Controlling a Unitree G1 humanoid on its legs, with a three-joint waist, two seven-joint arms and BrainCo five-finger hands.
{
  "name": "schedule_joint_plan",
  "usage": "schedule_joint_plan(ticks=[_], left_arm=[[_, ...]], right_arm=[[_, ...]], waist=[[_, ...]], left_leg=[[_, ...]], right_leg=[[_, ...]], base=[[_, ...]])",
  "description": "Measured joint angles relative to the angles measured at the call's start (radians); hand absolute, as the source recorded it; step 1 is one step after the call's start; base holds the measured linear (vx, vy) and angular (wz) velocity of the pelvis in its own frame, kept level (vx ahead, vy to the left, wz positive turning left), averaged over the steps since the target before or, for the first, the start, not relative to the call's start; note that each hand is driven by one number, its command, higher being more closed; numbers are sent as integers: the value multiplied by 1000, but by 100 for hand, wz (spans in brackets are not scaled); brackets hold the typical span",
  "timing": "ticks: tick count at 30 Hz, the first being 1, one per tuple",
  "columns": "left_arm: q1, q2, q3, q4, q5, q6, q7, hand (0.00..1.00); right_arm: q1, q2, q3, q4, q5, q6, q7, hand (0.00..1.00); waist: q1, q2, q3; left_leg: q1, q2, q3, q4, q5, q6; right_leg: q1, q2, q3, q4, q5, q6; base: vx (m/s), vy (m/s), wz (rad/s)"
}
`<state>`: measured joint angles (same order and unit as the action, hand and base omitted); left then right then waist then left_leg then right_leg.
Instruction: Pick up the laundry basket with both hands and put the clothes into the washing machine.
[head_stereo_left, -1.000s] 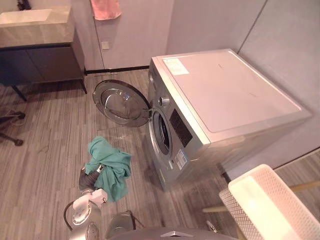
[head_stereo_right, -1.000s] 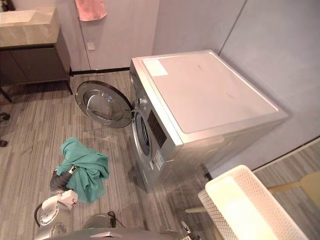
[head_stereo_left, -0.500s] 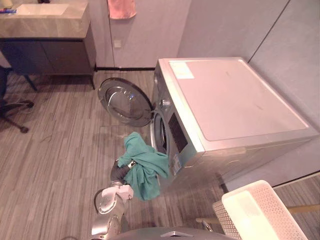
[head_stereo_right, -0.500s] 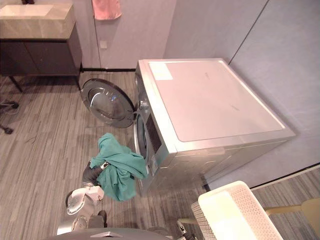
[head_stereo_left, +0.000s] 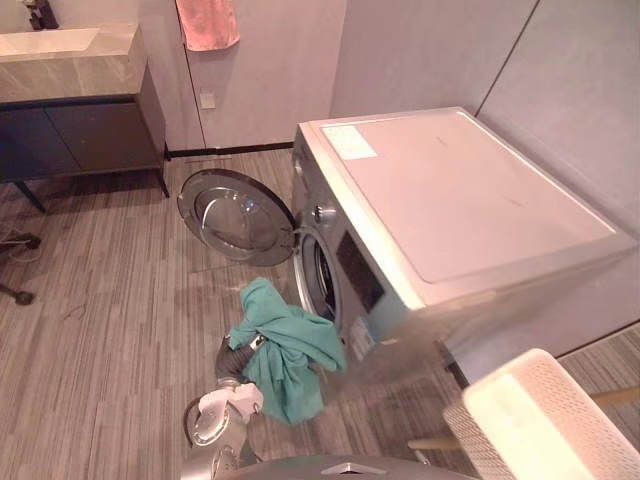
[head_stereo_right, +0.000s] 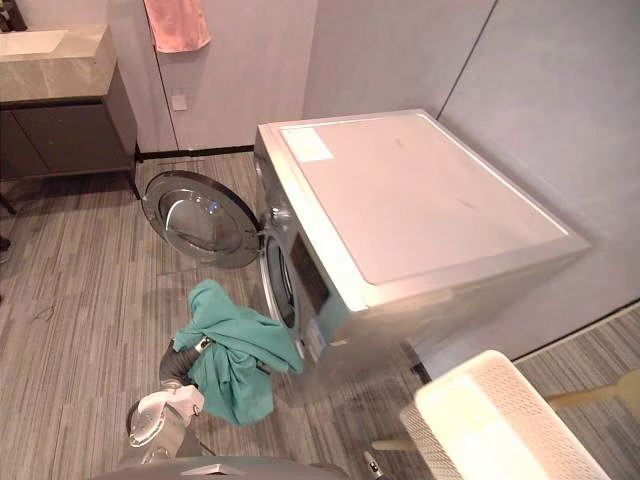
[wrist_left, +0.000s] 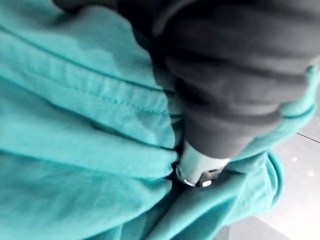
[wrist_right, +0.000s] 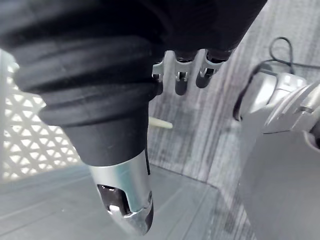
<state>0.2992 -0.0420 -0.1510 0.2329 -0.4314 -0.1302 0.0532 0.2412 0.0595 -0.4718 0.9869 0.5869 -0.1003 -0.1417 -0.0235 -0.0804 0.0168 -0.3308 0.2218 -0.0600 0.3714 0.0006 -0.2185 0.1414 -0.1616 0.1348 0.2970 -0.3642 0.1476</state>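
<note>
A teal garment (head_stereo_left: 285, 350) hangs from my left hand (head_stereo_left: 232, 362), just in front of the washing machine (head_stereo_left: 450, 190) and a little below its drum opening (head_stereo_left: 322, 280). The round door (head_stereo_left: 235, 215) stands swung open to the left. In the left wrist view the teal cloth (wrist_left: 75, 130) is bunched all around my left hand (wrist_left: 200, 167), whose fingers are buried in it. The white lattice laundry basket (head_stereo_left: 545, 420) sits at the lower right, with no clothes visible in it. My right hand (wrist_right: 125, 190) hangs beside the basket's wall (wrist_right: 30, 135), fingers relaxed and holding nothing.
A vanity with a sink (head_stereo_left: 70, 60) stands at the back left, and a pink towel (head_stereo_left: 207, 22) hangs on the wall beside it. A chair base (head_stereo_left: 12, 292) pokes in at the left edge. Grey walls close in behind and right of the washer.
My left hand has carried the teal garment to the right, from the open floor up to the washer's front. The camera has also shifted.
</note>
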Motion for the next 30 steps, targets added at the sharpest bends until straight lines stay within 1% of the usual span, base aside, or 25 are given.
schedule_joint_plan(ticks=[1, 2, 4, 5, 6, 7, 8, 9, 10, 12, 14, 15, 16, 17, 19, 21, 22, 23, 24, 25, 26, 27, 28, 29, 30], left_arm=[[-7, 10, -11, 13, 0, 0, -1, 100], [-14, 23, -34, 14, 0, 0, -5, 100], [-24, 43, -50, 13, 1, 0, -15, 100], [-28, 56, -50, 13, 1, 0, -15, 100], [-28, 62, -50, 13, 1, 0, -15, 100], [-28, 68, -50, 13, 1, 0, -14, 100], [-28, 69, -47, 13, 1, 0, -13, 100], [-28, 70, -46, 13, 2, -2, -10, 100], [-27, 70, -46, 13, 2, -2, -8, 100], [-23, 69, -47, 13, 2, -2, -4, 100], [-21, 55, -48, 13, 3, -1, -5, 100], [-26, 37, -48, 13, 3, -1, -13, 100], [-36, 25, -48, 27, 3, 2, -15, 100], [-37, -8, -51, 46, 3, 13, -15, 100], [-39, -19, -72, 47, 4, 14, -23, 100], [-45, -19, -80, 47, 5, 17, -31, 100], [-56, -19, -89, 44, 5, 17, -35, 100], [-62, -19, -90, 37, 4, 17, -39, 100], [-62, -19, -91, 31, 4, 17, -39, 100], [-55, -19, -91, 12, 4, 17, -39, 100], [-42, -19, -87, -1, 3, 17, -40, 100], [-30, -18, -79, -13, 3, 17, -39, 100], [-25, -18, -78, -20, 3, 17, -39, 100], [-13, -18, -73, -36, 2, 17, -39, 100], [-10, -18, -68, -40, 2, 17, -39, 100]], right_arm=[[-8, 4, -13, 31, 1, 12, 3, 0], [-13, 7, -30, 45, 4, 16, 3, 0], [-21, 9, -44, 49, 8, 17, 3, 0], [-24, 9, -43, 46, 10, 16, 6, 0], [-24, 9, -43, 45, 13, 16, 7, 0], [-23, 8, -40, 43, 14, 17, 8, 0], [-21, 7, -37, 42, 14, 19, 9, 0], [-16, 6, -17, 27, 13, 18, 8, 0], [-13, 5, -6, 17, 13, 18, 8, 0], [-10, 7, 28, -8, 13, 17, 25, 0], [-11, 7, 46, -32, 13, 15, 31, 0], [-6, 6, 62, -35, 13, 7, 30, 0], [-8, 2, 66, -33, 12, 7, 29, 0], [9, 3, 66, -46, 12, 2, 29, 0], [26, -3, 68, -60, 12, -6, 27, 0], [29, -4, 66, -61, 15, -6, 27, 0], [31, -4, 66, -61, 15, -6, 26, 0], [27, -3, 66, -59, 15, -5, 25, 0], [26, -3, 66, -56, 15, -5, 25, 0], [27, -8, 68, -56, 15, -4, 25, 0], [30, -16, 82, -56, 15, -3, 24, 0], [31, -25, 108, -59, 15, -4, 21, 0], [27, -30, 121, -63, 15, -3, 21, 0], [24, -36, 137, -69, 17, -4, 20, 0], [20, -37, 141, -69, 17, -4, 21, 0]], waist=[[-13, -17, -19], [-17, -2, -26], [-17, -9, -41], [-16, 3, -34], [-16, 4, -34], [-19, 11, -31], [-21, 19, -31], [-23, 23, -28], [-22, 25, -25], [-23, 25, -21], [-35, 24, -21], [-38, 3, -16], [-39, -11, -13], [-41, 15, -13], [-40, 43, -8], [-43, 49, -5], [-34, 57, 0], [-36, 51, 12], [-35, 52, 12], [-25, 62, 20], [-4, 69, 41], [10, 58, 36], [17, 64, 36], [23, 66, 36], [24, 65, 35]], left_leg=[[-3, -35, 8, 10, -13, 22], [-3, -47, 19, 4, -22, 38], [13, -58, 47, -12, -32, 56], [56, -76, 89, -36, -44, 89], [76, -85, 102, -48, -46, 101], [120, -100, 123, -83, -54, 127], [150, -105, 141, -105, -59, 143], [193, -110, 159, -141, -61, 156], [216, -110, 173, -162, -67, 163], [285, -105, 232, -231, -67, 179], [304, -105, 278, -252, -69, 181], [309, -133, 313, -261, -67, 182], [316, -142, 317, -267, -65, 181], [328, -131, 329, -279, -56, 170], [337, -110, 335, -281, -47, 151], [352, -91, 335, -238, -68, 143], [341, -71, 333, -145, -112, 138], [283, -46, 330, 23, -155, 132], [235, -30, 321, 139, -159, 137], [148, -1, 271, 348, -122, 149], [93, 5, 219, 491, -49, 145], [56, 8, 196, 578, -29, 154], [38, 9, 182, 610, -51, 165], [4, 17, 137, 598, -118, 179], [-3, 21, 116, 563, -137, 183]], right_leg=[[-13, -27, 22, 8, 73, -4], [-37, -32, 49, 25, 161, -15], [-73, -39, 69, 71, 269, -24], [-117, -54, 71, 147, 363, -55], [-137, -63, 66, 179, 405, -75], [-176, -86, 34, 242, 481, -127], [-200, -92, 5, 297, 455, -143], [-236, -74, -32, 358, 357, -131], [-254, -53, -47, 385, 307, -127], [-332, 69, -108, 450, 146, -91], [-344, 140, -185, 334, 98, -83], [-311, 138, -233, 107, 116, -102], [-299, 136, -234, 74, 176, -158], [-282, 146, -252, 23, 194, -138], [-253, 161, -260, -10, 208, -156], [-205, 173, -271, -31, 206, -152], [-174, 180, -276, -38, 188, -152], [-148, 183, -281, -34, 161, -152], [-139, 183, -281, -30, 148, -161], [-120, 187, -272, -19, 132, -165], [-98, 191, -241, -8, 118, -164], [-80, 188, -216, -8, 116, -174], [-73, 188, -197, -8, 111, -175], [-70, 183, -158, -7, 102, -166], [-73, 180, -140, -6, 99, -162]], base=[[355, 394, 17], [317, 418, 11], [282, 445, -22], [199, 380, -38], [149, 406, -45], [87, 301, -34], [78, 325, -46], [35, 180, -42], [41, 186, -60], [12, 88, -70], [17, -49, -38], [103, -84, -13], [173, -56, 6], [210, -44, 8], [217, -39, 7], [169, -48, 10], [128, -42, 20], [107, -30, 22], [92, 1, 10], [123, 53, -28], [180, 117, -62], [172, 143, -72], [236, 221, -84], [163, 158, -73], [229, 214, -86]])
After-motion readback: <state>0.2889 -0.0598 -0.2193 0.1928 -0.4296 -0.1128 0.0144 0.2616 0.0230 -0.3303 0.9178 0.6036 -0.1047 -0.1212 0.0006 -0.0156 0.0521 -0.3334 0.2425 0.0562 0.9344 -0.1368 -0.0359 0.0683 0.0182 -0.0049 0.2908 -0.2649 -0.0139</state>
